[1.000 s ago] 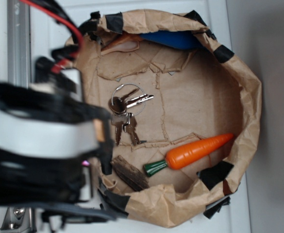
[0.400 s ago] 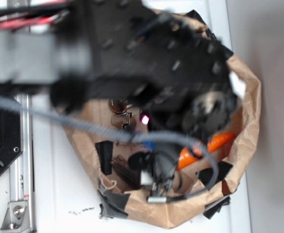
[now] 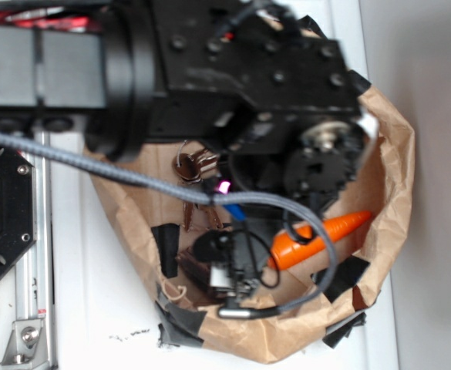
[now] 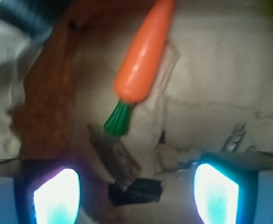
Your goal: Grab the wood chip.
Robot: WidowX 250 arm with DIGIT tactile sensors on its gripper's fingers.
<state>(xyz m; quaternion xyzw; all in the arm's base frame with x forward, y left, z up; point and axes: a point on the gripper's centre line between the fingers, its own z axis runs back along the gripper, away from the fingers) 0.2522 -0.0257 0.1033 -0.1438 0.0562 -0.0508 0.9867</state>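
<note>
The wood chip (image 4: 114, 156) is a small dark brown rough piece lying flat on the brown paper, just below the carrot's green top. In the wrist view my gripper (image 4: 135, 196) is open, its two glowing fingertips (image 4: 54, 196) wide apart, with the chip's lower end between and ahead of them. In the exterior view the gripper (image 3: 227, 271) hangs low over the bag's front left, and the chip (image 3: 192, 266) shows only partly beside it.
An orange toy carrot (image 4: 143, 56) (image 3: 325, 235) lies right of the chip. A bunch of keys (image 3: 194, 166) (image 4: 234, 137) lies further back. A black tape patch (image 4: 135, 192) touches the chip's end. The crumpled paper bag wall (image 3: 395, 154) rings everything. A grey cable (image 3: 132, 177) crosses the bag.
The arm has swung in from the left over the bag, and the gripper now sits down over the chip. The chip, carrot and keys have not moved.
</note>
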